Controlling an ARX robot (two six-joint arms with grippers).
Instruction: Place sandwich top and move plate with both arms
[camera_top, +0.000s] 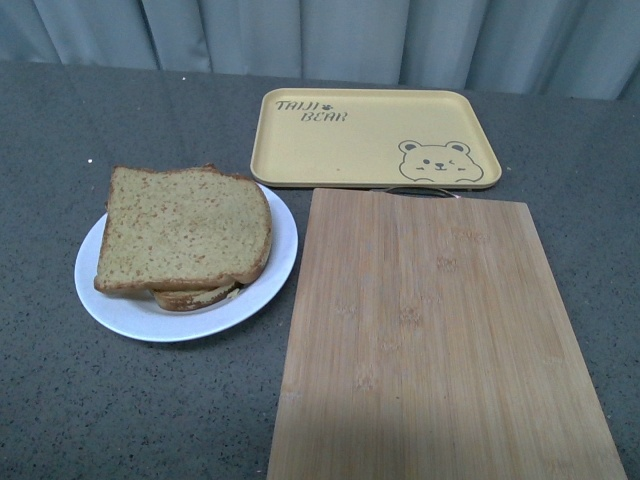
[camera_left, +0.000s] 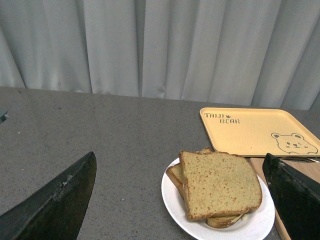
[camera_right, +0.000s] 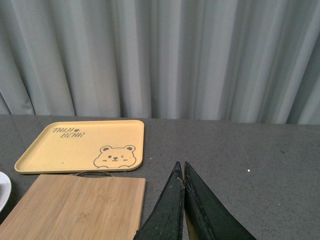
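Left gripper (camera_left: 180, 157) jaws spread wide, empty, hovering on near side of plate (camera_left: 172, 200). Right gripper (camera_right: 181, 172) pinched closed (nothing held), high over table right of cutting board (camera_right: 75, 210). Sandwich top (camera_top: 185, 228) crowns stack on plate, left of board.

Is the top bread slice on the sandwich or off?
On. The sandwich top lies flat over the lower slices on the plate.

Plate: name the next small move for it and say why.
Probably lower the left gripper toward the rim of the plate. The sandwich top already lies on the lower slices, so only moving the plate seems left. The left gripper is open and apart from the plate, while the right gripper is shut, over by the cutting board.
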